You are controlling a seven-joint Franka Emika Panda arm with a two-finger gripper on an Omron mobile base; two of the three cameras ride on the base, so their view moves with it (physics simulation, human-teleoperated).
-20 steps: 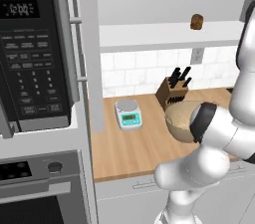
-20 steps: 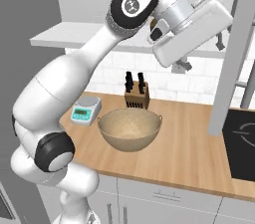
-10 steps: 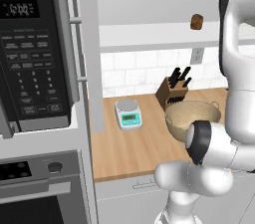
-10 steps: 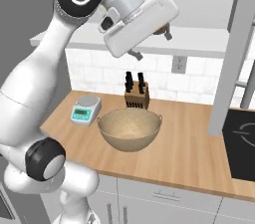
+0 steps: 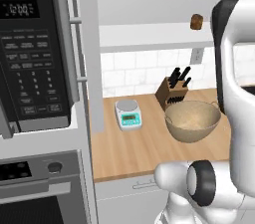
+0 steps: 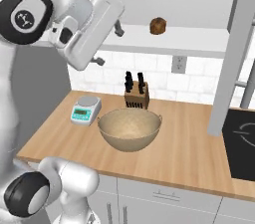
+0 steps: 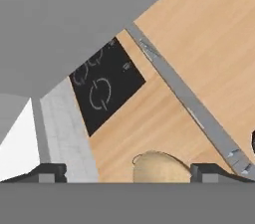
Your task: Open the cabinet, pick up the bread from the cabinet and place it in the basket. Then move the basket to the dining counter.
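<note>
the cabinet [image 5: 92, 44] stands open, its light grey door edge-on between the black microwave [image 5: 32, 51] and the white shelf [image 5: 154, 34]; a second door [image 6: 230, 54] shows edge-on at the right of the right base view, with its slim bar handle just beside it; the bread [image 6: 158, 25], a small brown lump, rests on the white shelf toward its back, alone and well apart from the claw [image 6: 107, 44]; the claw is raised at shelf height, to the left of the bread in the right base view, its fingers spread wide and released, holding nothing; in the hand view the two dark fingertips [image 7: 50, 172] stand far apart at the bottom, with the rim of the basket [image 7: 159, 166] between them below; the basket, round, tan and woven, sits upright on the wood desk [image 6: 189, 153], just in front of the knife block [image 6: 136, 93] and near the small kitchen scale [image 6: 84, 110]; its inside looks empty; a black cooktop [image 6: 241, 143] lies set into the desk at the right; the white tiled wall [image 5: 139, 68] rises behind the desk, under the shelf; an oven front [image 5: 35, 188] shows below the microwave.
</note>
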